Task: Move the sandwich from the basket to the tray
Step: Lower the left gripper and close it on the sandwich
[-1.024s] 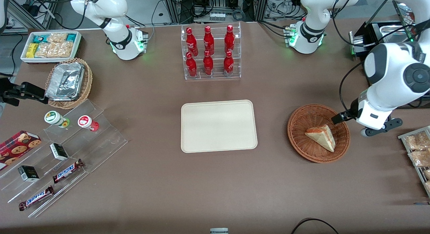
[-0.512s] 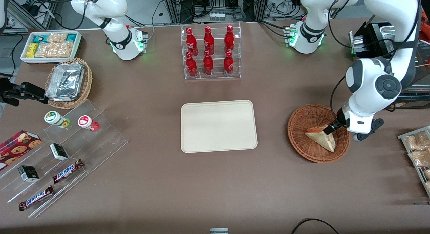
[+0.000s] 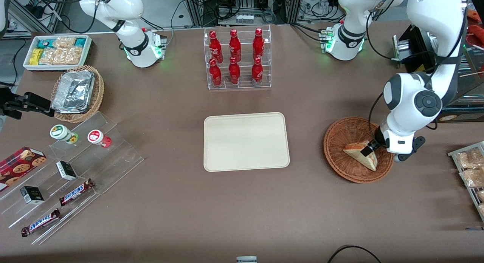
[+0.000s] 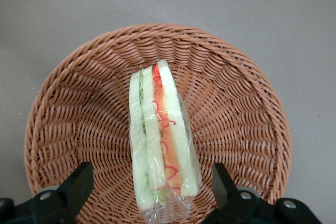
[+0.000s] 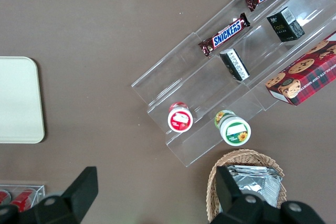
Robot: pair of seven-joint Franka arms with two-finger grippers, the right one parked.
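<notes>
The sandwich (image 3: 359, 154), a plastic-wrapped wedge of white bread with red and green filling, lies in the reddish-brown wicker basket (image 3: 340, 157) toward the working arm's end of the table. My gripper (image 3: 368, 148) hangs above the basket, still well over the sandwich. In the left wrist view the sandwich (image 4: 160, 140) shows below and between the two black fingers (image 4: 79, 184), which stand wide apart and clear of the wrap, so the gripper (image 4: 152, 187) is open. The basket (image 4: 79, 103) rim rings the sandwich. The cream tray (image 3: 245, 141) lies bare at the table's middle.
A clear rack of red bottles (image 3: 236, 59) stands farther from the front camera than the tray. Wrapped pastries on a rack (image 3: 469, 168) lie beside the basket at the table's edge. Snack shelves (image 3: 64, 172), a foil-container basket (image 3: 77, 93) and a white bin (image 3: 56, 51) sit toward the parked arm's end.
My gripper has swung in from beside the basket and come down over the sandwich, its fingers still above it. The sandwich has not moved.
</notes>
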